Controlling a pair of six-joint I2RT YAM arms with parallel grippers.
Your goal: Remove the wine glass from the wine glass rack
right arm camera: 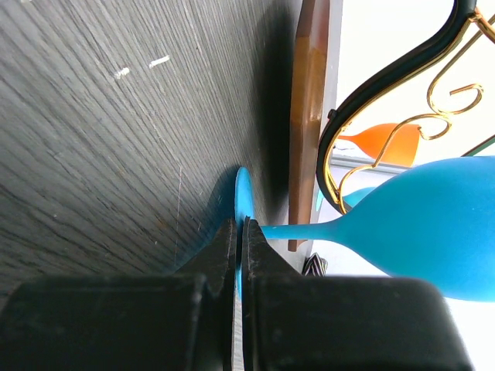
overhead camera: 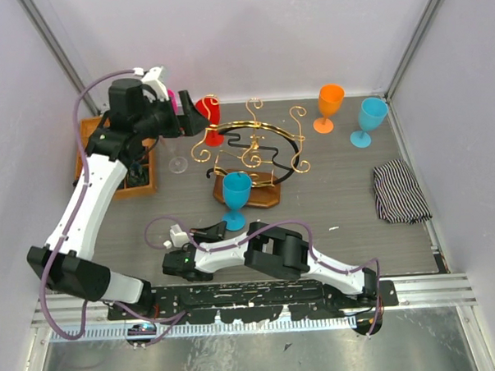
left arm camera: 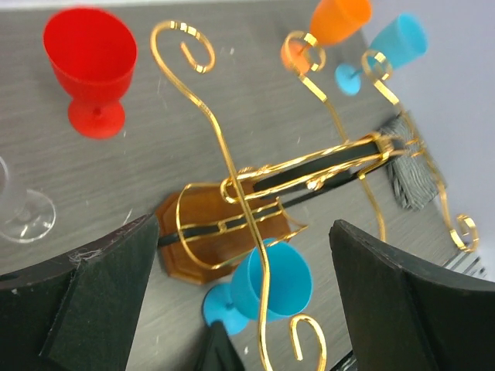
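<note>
Two tools: right tool (right arm camera: pixel 240 236) clamps the blue wine glass (right arm camera: pixel 418 232) by its foot, on the counter (overhead camera: pixel 339 206) just ahead, beside the wine glass rack (right arm camera: pixel 309 116); left tool (overhead camera: pixel 194 118) gapes empty. That edge grip could tip it into the wires.

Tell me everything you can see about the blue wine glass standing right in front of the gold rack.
The blue wine glass looks like smooth, opaque plastic, with a rounded open bowl, a thin stem and a flat round foot. It stands upright and empty on the grey table, on the near side of the wine glass rack. A narrow gap shows between its foot and the rack's wooden base. The right gripper, low at the table, is shut on the rim of the foot.
</note>
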